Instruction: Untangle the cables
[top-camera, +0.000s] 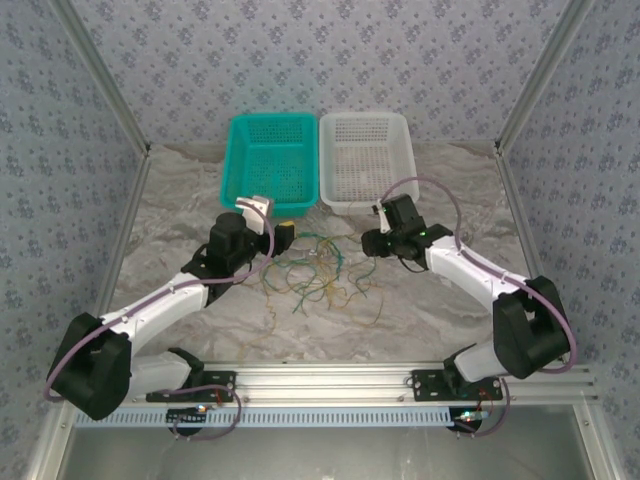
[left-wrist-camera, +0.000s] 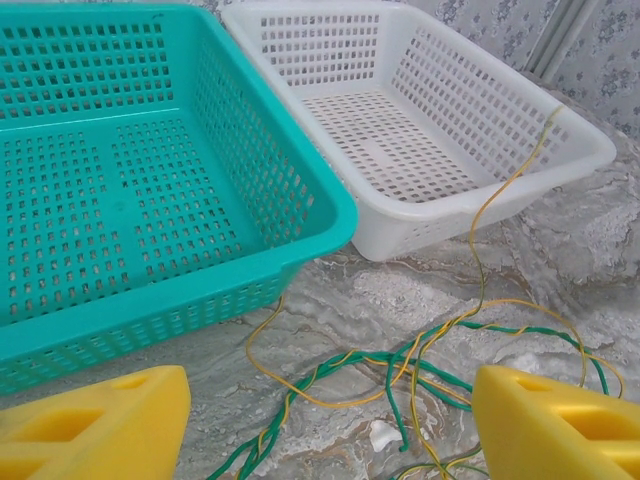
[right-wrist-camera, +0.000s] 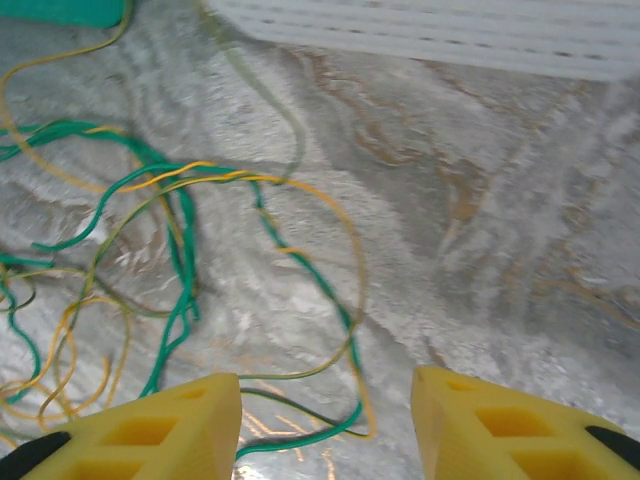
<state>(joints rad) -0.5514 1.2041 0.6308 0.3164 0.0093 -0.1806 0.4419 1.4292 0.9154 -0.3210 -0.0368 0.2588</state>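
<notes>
Lying on the table: the cables (top-camera: 318, 275) are seen as a loose tangle of green and yellow-tan wires, spread on the marbled table (top-camera: 450, 300) between the two arms and just in front of the baskets.
Cables, left wrist view: green strands are twisted together with yellow ones (left-wrist-camera: 400, 365); one yellow strand is drawn up along the outer wall of the white basket (left-wrist-camera: 590, 150) to its rim, and whether it rests on that rim cannot be told.
Cables, right wrist view: green and yellow loops (right-wrist-camera: 180, 260) are crossed over one another on the marble, partly blurred.
Left gripper: it (top-camera: 272, 222) is held over the left edge of the tangle, near the teal basket (top-camera: 228, 170); in its wrist view (left-wrist-camera: 330, 410) the yellow fingers are spread wide, with nothing gripped between them.
Right gripper: it (top-camera: 375, 238) is held at the right edge of the tangle; in its wrist view (right-wrist-camera: 325, 410) the fingers are parted, with wires lying on the table below the gap and none pinched.
Baskets: the teal basket and the white basket (top-camera: 365, 116) are set side by side, touching, at the far side of the table.
</notes>
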